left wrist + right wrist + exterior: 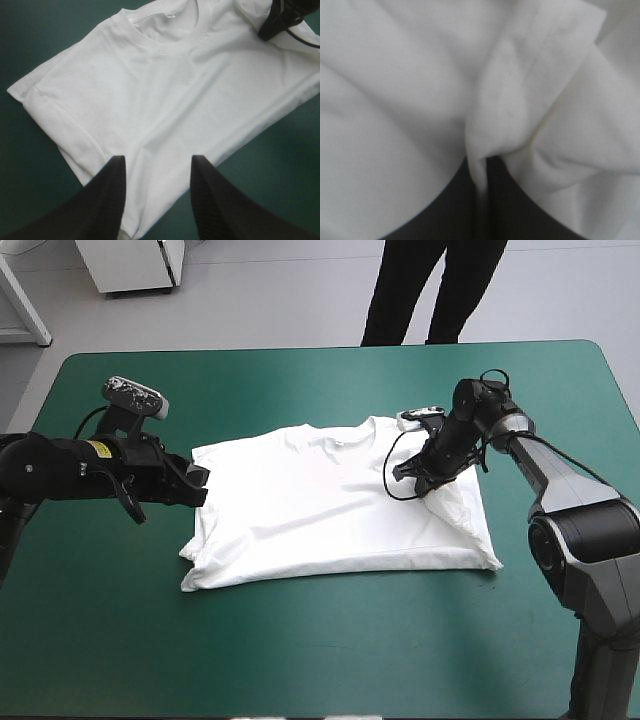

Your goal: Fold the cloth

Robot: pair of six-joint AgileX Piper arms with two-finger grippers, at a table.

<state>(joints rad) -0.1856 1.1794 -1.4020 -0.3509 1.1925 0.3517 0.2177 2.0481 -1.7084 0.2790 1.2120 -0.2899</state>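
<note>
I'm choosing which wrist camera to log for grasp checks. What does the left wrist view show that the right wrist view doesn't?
Only the left wrist view: the collar of the T-shirt, the teal-green cover around it, the open left end effector at the shirt's edge, and the right end effector farther off on the cloth. Only the right wrist view: a hemmed fold pinched between the right end effector's shut fingers. Both: the white T-shirt.

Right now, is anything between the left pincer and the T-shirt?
Nothing visible. The open left pincer hangs at the edge of the T-shirt, only teal-green cover beside it. The right pincer is shut on a fold.
</note>
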